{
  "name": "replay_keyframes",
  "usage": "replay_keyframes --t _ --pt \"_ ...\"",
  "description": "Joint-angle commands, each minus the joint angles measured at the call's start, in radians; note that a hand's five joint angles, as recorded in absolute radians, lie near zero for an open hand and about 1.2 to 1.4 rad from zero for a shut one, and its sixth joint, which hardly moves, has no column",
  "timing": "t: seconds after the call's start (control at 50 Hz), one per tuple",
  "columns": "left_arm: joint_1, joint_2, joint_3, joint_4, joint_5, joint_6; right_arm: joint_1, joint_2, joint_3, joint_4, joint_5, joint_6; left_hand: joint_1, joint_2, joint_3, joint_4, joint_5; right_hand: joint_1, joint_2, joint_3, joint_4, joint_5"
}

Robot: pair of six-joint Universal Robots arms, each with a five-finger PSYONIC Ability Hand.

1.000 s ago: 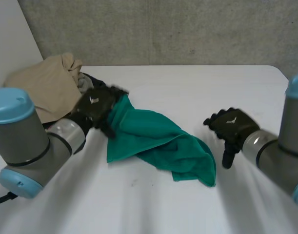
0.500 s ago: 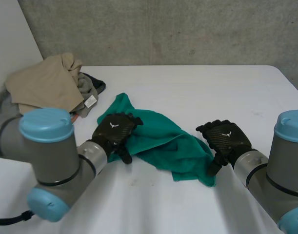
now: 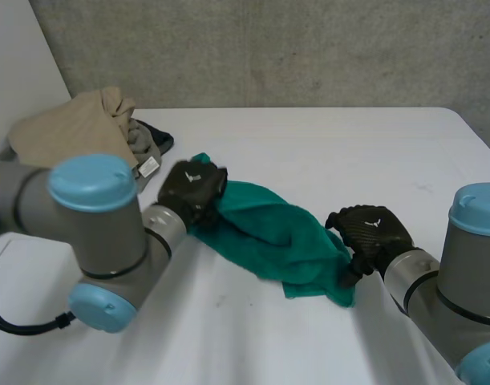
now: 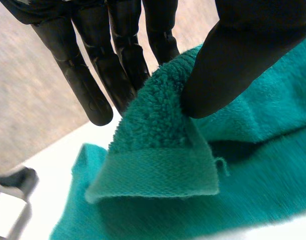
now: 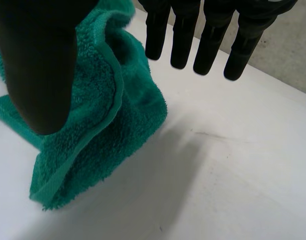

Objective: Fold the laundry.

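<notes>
A green towel (image 3: 269, 233) lies crumpled mid-table. My left hand (image 3: 192, 186) is at its left end. In the left wrist view the thumb (image 4: 233, 55) pinches a hemmed corner of the towel (image 4: 158, 165) against the fingers (image 4: 92, 80), and the corner is raised off the table. My right hand (image 3: 371, 231) rests at the towel's right end. In the right wrist view its fingers (image 5: 208, 45) are straight and apart from the thumb (image 5: 40, 75). The towel's edge (image 5: 87, 135) lies beneath the thumb, not pinched.
A pile of laundry sits at the back left of the white table (image 3: 325, 144): a beige garment (image 3: 68, 136) over grey and dark pieces with a white tag (image 3: 148, 164). A concrete wall stands behind the table.
My left hand closed on the towel's left corner. My right hand stayed at the towel's right end, its fingers bending in a little.
</notes>
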Motion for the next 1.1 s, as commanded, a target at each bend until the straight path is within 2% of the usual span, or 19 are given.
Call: replay_keyframes --t 0.02,0.12,0.16,0.18,0.2,0.22,0.32,0.4,0.42,0.5,0.6,0.66,0.78,0.82,0.84,0.86,0.98,1.1 --pt "0.034 0.16 0.001 -0.045 0.002 -0.001 0.011 0.058 -0.058 0.01 0.004 0.07 0.252 0.204 0.208 0.2 0.25 0.073 0.085 0.076 0.076 0.071" --pt "0.037 0.261 0.012 -0.042 0.002 -0.007 0.036 0.104 -0.102 0.012 0.003 0.1 0.252 0.204 0.208 0.2 0.25 0.099 0.111 0.102 0.102 0.097" --pt "0.038 0.278 0.016 -0.042 0.002 -0.005 0.054 0.118 -0.116 0.012 0.006 0.1 0.252 0.204 0.208 0.2 0.25 0.19 0.201 0.192 0.192 0.188" --pt "0.04 0.289 0.022 -0.042 0.001 -0.005 0.066 0.123 -0.125 0.013 0.011 0.099 0.252 0.204 0.208 0.2 0.25 0.577 0.588 0.58 0.58 0.575" --pt "0.04 0.29 0.026 -0.042 0.001 -0.004 0.065 0.121 -0.13 0.013 0.015 0.099 0.252 0.204 0.208 0.2 0.25 0.834 0.845 0.836 0.836 0.832" --pt "0.04 0.292 0.029 -0.042 -0.001 -0.004 0.066 0.121 -0.133 0.013 0.017 0.097 0.252 0.204 0.208 0.2 0.25 0.943 0.954 0.945 0.945 0.941" --pt "0.048 0.31 0.042 -0.042 -0.004 -0.005 0.06 0.06 -0.182 0.001 0.012 0.06 0.252 0.204 0.208 0.2 0.25 0.944 0.955 0.946 0.946 0.942" --pt "0.055 0.358 0.042 -0.042 -0.004 -0.005 0.036 -0.092 -0.239 0.01 0.012 -0.073 0.252 0.204 0.208 0.2 0.25 0.944 0.955 0.946 0.946 0.942" --pt "0.057 0.377 0.039 -0.042 -0.003 -0.005 0.019 -0.141 -0.254 0.003 0.011 -0.149 0.252 0.204 0.208 0.2 0.25 0.944 0.955 0.946 0.946 0.942" --pt "0.08 0.413 0.023 -0.042 -0.003 -0.007 0.014 -0.199 -0.309 -0.005 0.014 -0.283 0.252 0.204 0.208 0.2 0.25 0.944 0.955 0.946 0.946 0.942" --pt "0.152 0.425 -0.011 -0.042 -0.003 -0.008 0.019 -0.18 -0.365 -0.001 -0.011 -0.308 0.252 0.204 0.208 0.2 0.25 0.944 0.955 0.946 0.946 0.942" --pt "0.181 0.424 -0.045 -0.042 0.001 -0.008 0.042 -0.109 -0.374 0.004 -0.034 -0.306 0.252 0.204 0.208 0.2 0.25 0.944 0.955 0.946 0.946 0.942" --pt "0.186 0.407 -0.105 -0.041 0.002 -0.008 0.083 0.089 -0.403 0.025 -0.062 -0.306 0.252 0.204 0.208 0.2 0.25 0.944 0.955 0.946 0.946 0.942" --pt "0.186 0.401 -0.111 -0.039 0.002 -0.008 0.083 0.118 -0.406 0.03 -0.062 -0.306 0.252 0.204 0.208 0.2 0.25 0.828 0.84 0.831 0.831 0.827" --pt "0.186 0.385 -0.114 -0.039 0.002 -0.007 0.08 0.142 -0.409 0.03 -0.065 -0.303 0.252 0.204 0.208 0.2 0.25 0.586 0.598 0.589 0.589 0.584" --pt "0.186 0.376 -0.114 -0.041 0.002 -0.007 0.076 0.15 -0.409 0.03 -0.065 -0.302 0.252 0.204 0.208 0.2 0.25 0.494 0.505 0.496 0.496 0.492" --pt "0.186 0.353 -0.099 -0.041 0.004 -0.007 -0.012 0.155 -0.411 0.045 -0.068 -0.198 0.252 0.204 0.208 0.2 0.25 0.065 0.077 0.068 0.068 0.063" --pt "0.18 0.362 -0.062 -0.042 0.004 -0.008 -0.102 0.133 -0.42 0.174 -0.104 -0.118 0.252 0.204 0.208 0.2 0.25 -0.05 -0.039 -0.048 -0.048 -0.052"
